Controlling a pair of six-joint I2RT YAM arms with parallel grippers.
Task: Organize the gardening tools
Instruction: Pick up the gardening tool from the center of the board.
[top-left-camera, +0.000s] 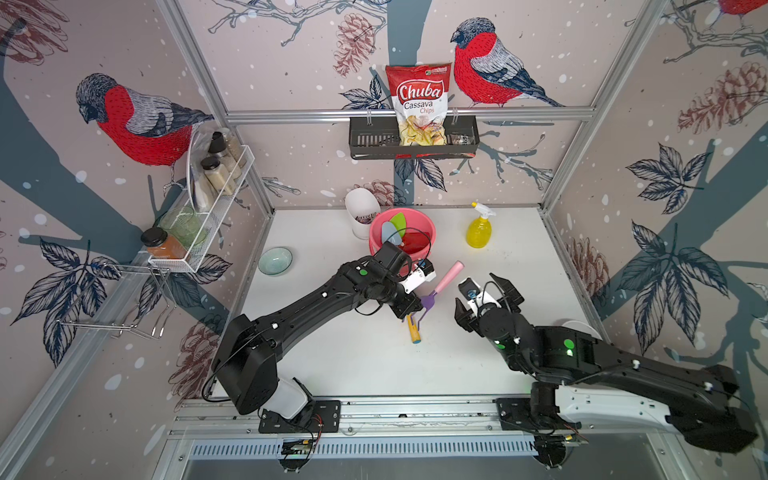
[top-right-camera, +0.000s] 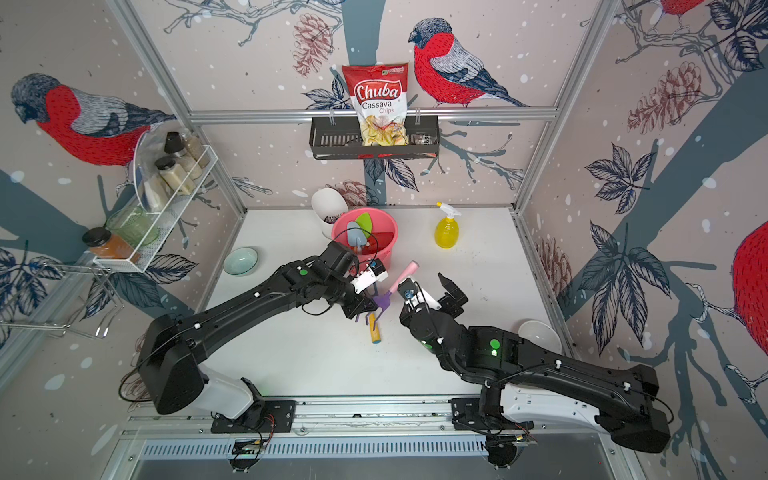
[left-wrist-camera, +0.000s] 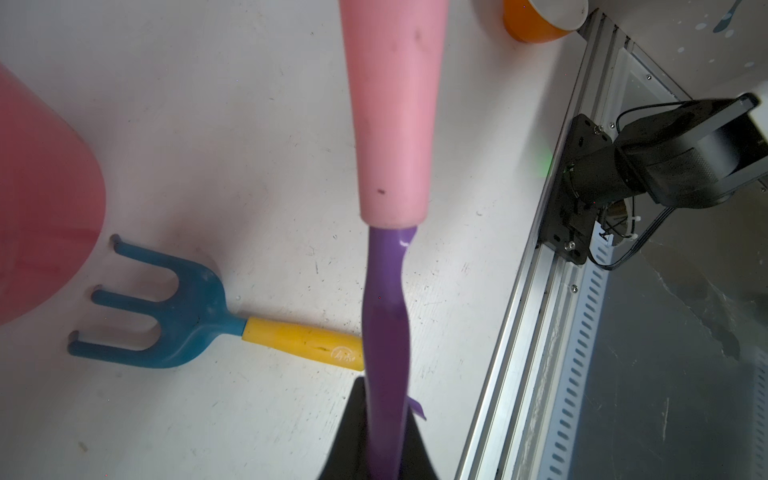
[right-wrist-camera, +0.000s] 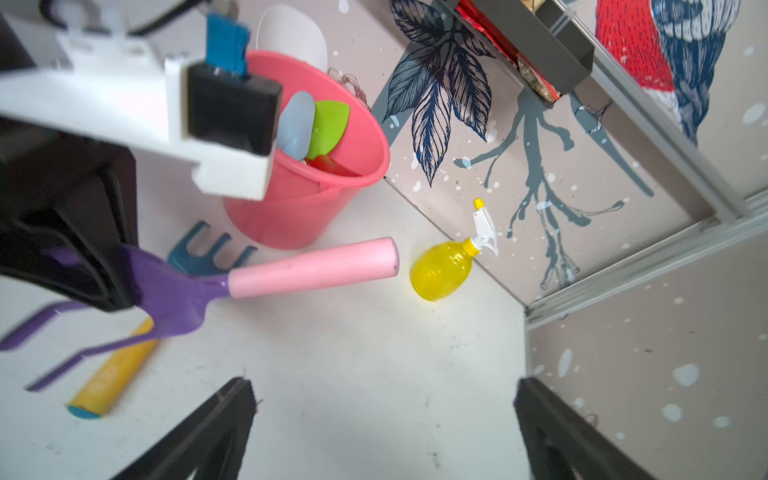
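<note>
My left gripper (top-left-camera: 415, 309) (left-wrist-camera: 384, 399) is shut on the head end of the purple rake (top-left-camera: 429, 300) (right-wrist-camera: 174, 291). The rake's pink handle (left-wrist-camera: 395, 104) points towards the back right, past the pink bucket (top-left-camera: 432, 239) (right-wrist-camera: 291, 216). Just beneath the rake, the blue fork (top-left-camera: 413, 330) (left-wrist-camera: 187, 316) with its yellow handle lies flat on the table. A light-blue trowel (right-wrist-camera: 297, 124), a green spade (right-wrist-camera: 328, 124) and a red shovel (right-wrist-camera: 332, 166) stand in the bucket. The yellow spray bottle (top-left-camera: 479, 230) (right-wrist-camera: 442, 270) stands upright at the back right. My right gripper (top-left-camera: 475, 287) (right-wrist-camera: 384, 386) is open and empty, to the right of the rake.
A white cup (top-left-camera: 361, 208) stands behind the bucket. A teal bowl (top-left-camera: 275, 260) sits at the table's left, and a white bowl (top-right-camera: 538, 334) sits by the right wall behind my right arm. A wire rack of jars (top-left-camera: 216, 183) hangs on the left wall.
</note>
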